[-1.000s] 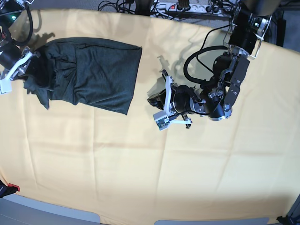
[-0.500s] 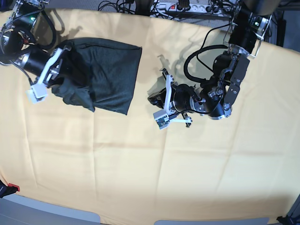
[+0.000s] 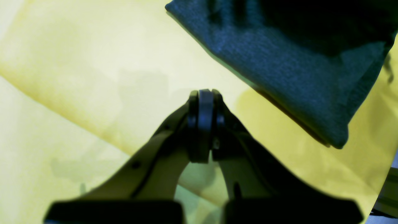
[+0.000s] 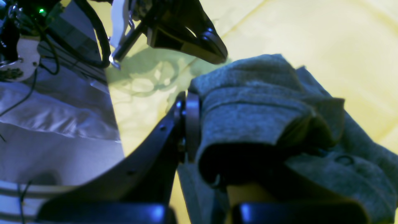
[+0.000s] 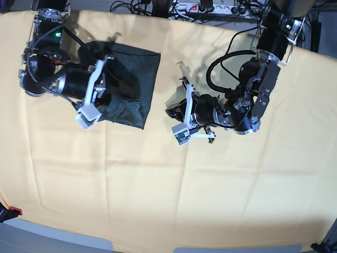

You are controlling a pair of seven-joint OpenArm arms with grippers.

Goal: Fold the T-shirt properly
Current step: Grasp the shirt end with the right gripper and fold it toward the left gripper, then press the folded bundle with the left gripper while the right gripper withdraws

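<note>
The T-shirt [image 5: 138, 74] lies dark teal-grey on the yellow cloth at the back left, its left part lifted and carried over its body. My right gripper [image 5: 110, 92] is shut on a bunched fold of the T-shirt [image 4: 248, 105] and holds it above the flat layer. In the right wrist view the fabric drapes over the gripper [image 4: 199, 124] and hides one finger. My left gripper [image 5: 169, 112] is shut and empty, well above bare cloth to the right of the shirt. In the left wrist view its fingertips [image 3: 202, 102] meet, with the shirt's corner [image 3: 295, 71] beyond them.
The yellow table cloth [image 5: 158, 184] covers the whole table, with creases. A power strip and cables [image 5: 205, 7] lie along the back edge. The left arm's cable loop [image 5: 221, 68] hangs above the cloth. The table's front edge [image 5: 52, 237] shows at the bottom.
My right gripper has swept rightward with the shirt's left part, laying it over the body, so the shirt looks narrower. The left arm has not moved.
</note>
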